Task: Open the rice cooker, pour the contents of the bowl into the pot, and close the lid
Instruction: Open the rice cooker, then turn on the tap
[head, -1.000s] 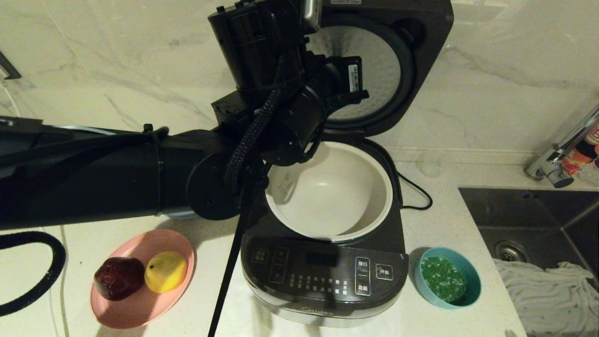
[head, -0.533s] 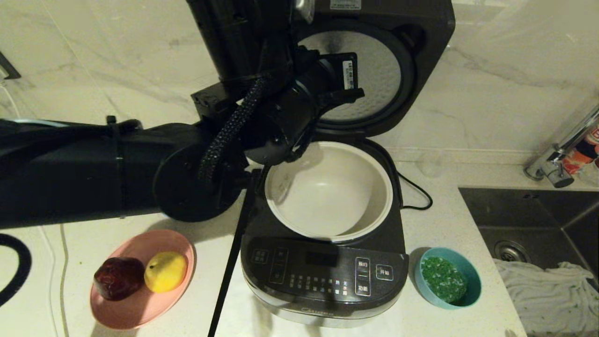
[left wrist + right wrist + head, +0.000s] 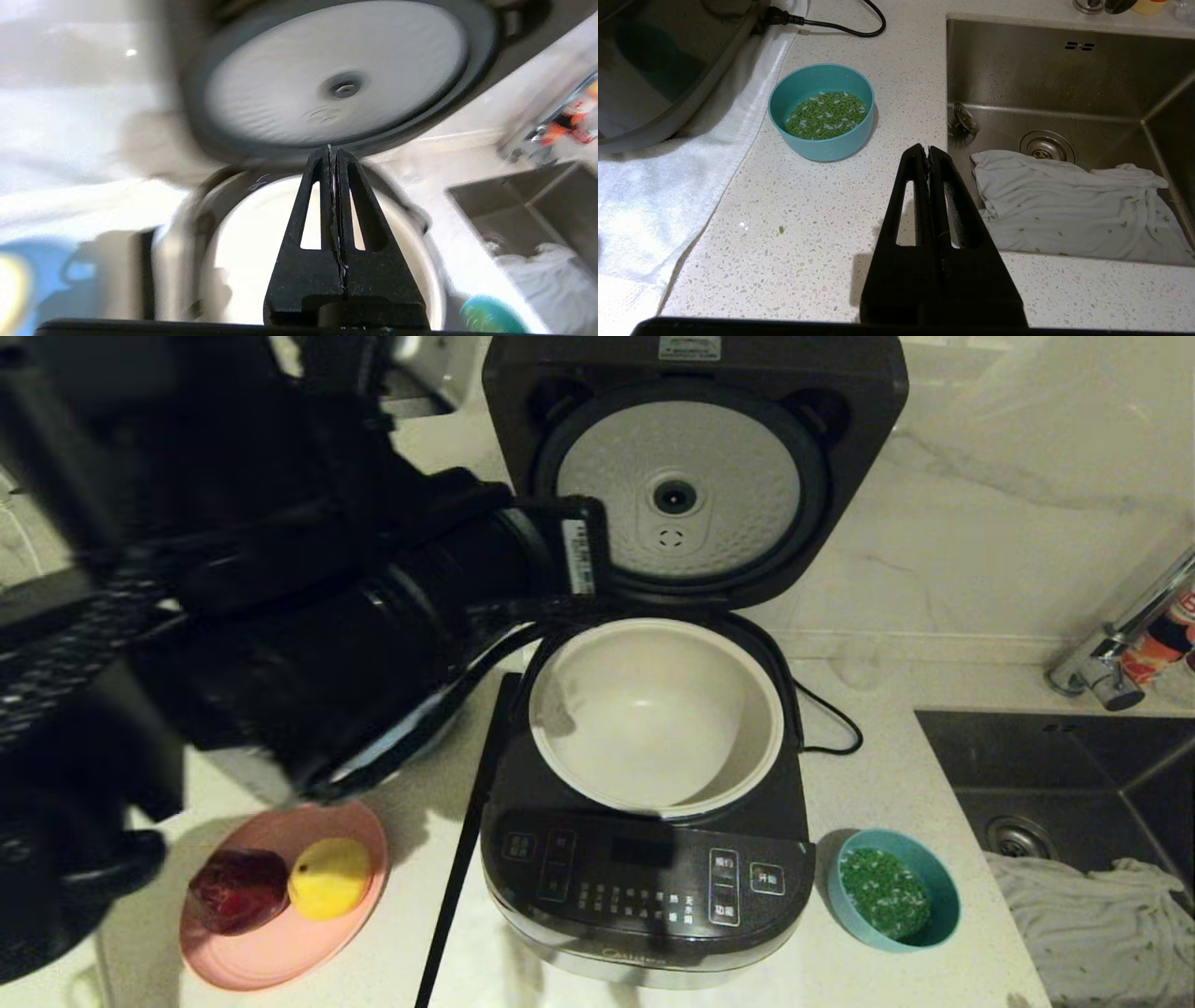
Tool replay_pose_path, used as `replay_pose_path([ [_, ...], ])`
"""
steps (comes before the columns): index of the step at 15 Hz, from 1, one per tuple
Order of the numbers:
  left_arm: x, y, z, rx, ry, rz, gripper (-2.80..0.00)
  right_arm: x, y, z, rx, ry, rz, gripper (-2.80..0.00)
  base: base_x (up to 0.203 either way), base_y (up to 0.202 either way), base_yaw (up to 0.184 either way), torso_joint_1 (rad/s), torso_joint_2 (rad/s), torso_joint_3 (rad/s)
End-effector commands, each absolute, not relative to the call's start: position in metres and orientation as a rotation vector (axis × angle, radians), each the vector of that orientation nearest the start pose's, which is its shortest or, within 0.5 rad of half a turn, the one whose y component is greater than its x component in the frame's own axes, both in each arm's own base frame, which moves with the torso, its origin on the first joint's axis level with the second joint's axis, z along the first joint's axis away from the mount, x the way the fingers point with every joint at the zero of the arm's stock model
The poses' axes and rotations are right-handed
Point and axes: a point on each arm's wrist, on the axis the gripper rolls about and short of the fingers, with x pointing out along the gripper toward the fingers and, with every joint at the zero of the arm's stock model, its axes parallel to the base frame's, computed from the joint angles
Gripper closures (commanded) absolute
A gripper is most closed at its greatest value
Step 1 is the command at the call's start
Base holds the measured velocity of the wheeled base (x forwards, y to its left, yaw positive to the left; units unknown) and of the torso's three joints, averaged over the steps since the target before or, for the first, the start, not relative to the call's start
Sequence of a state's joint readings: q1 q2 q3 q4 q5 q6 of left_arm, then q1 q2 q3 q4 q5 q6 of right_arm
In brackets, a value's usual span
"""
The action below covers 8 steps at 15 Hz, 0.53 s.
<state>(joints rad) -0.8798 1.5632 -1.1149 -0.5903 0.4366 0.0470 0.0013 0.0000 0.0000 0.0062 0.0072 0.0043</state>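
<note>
1. The left gripper (image 3: 332,151) has its two fingers pressed flat together and holds nothing; in the left wrist view its tips point at the edge where the raised lid (image 3: 695,467) meets the rice cooker (image 3: 644,887) body.
2. Beyond those closed tips stands the lid's underside, a dimpled silver disc (image 3: 336,88) with a small round centre fitting, upright and facing the front of the cooker.
3. Below the left gripper's tips lies the open cream-white pot (image 3: 653,719), seated in the cooker; nothing shows inside it.
4. In the head view the left arm (image 3: 308,607) fills the cooker's left side, its wrist near the left edge of the lid, touching neither lid nor pot as far as can be seen.
5. The right gripper (image 3: 929,149) is likewise closed tight on nothing, hanging above the speckled countertop (image 3: 808,242) beside the sink (image 3: 1064,84).
6. Ahead of the right gripper and toward the cooker sits the teal bowl (image 3: 822,112), well apart from its tips, upright on the counter and holding the green chopped bits (image 3: 826,114).
7. On the right gripper's other side a crumpled white cloth (image 3: 1069,205) lies in the sink basin.
8. On the counter to the left of the cooker, a pink plate (image 3: 280,905) carries a dark red fruit (image 3: 238,889) and a yellow fruit (image 3: 329,877), touching each other.
</note>
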Motion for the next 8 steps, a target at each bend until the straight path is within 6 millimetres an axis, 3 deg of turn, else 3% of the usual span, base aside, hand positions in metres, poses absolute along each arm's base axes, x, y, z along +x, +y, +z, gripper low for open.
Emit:
replay_pose_path([
  [1, 0.147, -0.152, 0.332, -0.099, -0.197, -0.380, 0.00, -0.023, 0.000, 0.075, 0.005, 0.006, 0.009, 0.00, 0.000, 0.000, 0.000, 0.000, 0.00, 0.000],
  [3, 0.132, -0.105, 0.330, -0.082, -0.188, -0.238, 0.00, -0.023, 0.000, 0.074, 0.005, 0.008, 0.009, 0.00, 0.000, 0.000, 0.000, 0.000, 0.00, 0.000],
  [6, 0.126, -0.067, 0.307, -0.018, -0.109, -0.039, 0.00, -0.023, 0.000, 0.075, 0.005, 0.007, 0.009, 0.00, 0.000, 0.000, 0.000, 0.000, 0.00, 0.000],
  [8, 0.114, -0.033, 0.287, 0.008, -0.079, 0.192, 0.00, -0.023, 0.000, 0.074, 0.005, 0.008, 0.009, 0.00, 0.000, 0.000, 0.000, 0.000, 0.00, 0.000],
])
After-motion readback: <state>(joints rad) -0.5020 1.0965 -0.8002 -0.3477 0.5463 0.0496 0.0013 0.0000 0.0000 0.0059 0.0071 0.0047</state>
